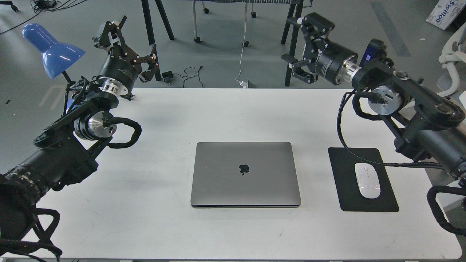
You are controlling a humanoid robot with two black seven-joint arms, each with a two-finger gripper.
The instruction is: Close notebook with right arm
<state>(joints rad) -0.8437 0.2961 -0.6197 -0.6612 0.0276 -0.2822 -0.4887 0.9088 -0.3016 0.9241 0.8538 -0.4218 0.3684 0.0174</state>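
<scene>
The space-grey notebook (245, 174) lies shut and flat in the middle of the white table (182, 116), lid up, with the dark apple logo showing. My right arm (411, 109) is raised at the right. Its gripper (302, 47) is open and empty, held high beyond the table's far edge, well away from the notebook. My left gripper (125, 40) is open and empty, raised at the far left corner next to the blue lamp.
A black mouse pad (349, 196) with a white mouse (367, 180) lies right of the notebook. A blue lamp (51, 49) stands at the far left. Table legs, cables and a white chair (451, 54) stand on the floor beyond the table.
</scene>
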